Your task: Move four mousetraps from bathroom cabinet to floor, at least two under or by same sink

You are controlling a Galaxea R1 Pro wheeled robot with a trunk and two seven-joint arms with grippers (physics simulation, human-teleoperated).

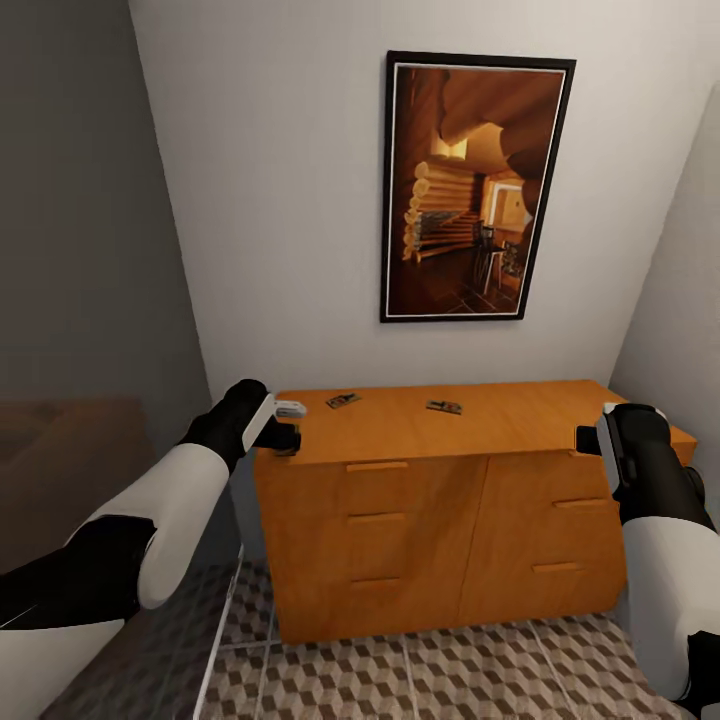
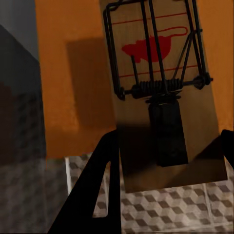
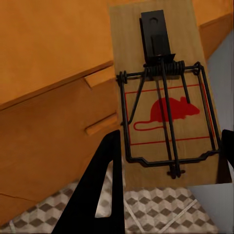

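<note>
Patterned bathroom floor [image 1: 420,670] lies below both grippers, left [image 1: 285,425] and right [image 1: 590,440], each clamping a mousetrap while two more [image 1: 343,400] [image 1: 444,407] rest on the cabinet [image 1: 440,520].

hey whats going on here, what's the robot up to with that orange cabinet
The robot stands facing the cabinet, one arm at each end. Its left gripper holds a mousetrap, and its right gripper holds another mousetrap. Two more mousetraps lie on the cabinet top. None is on the patterned bathroom floor yet.
</note>
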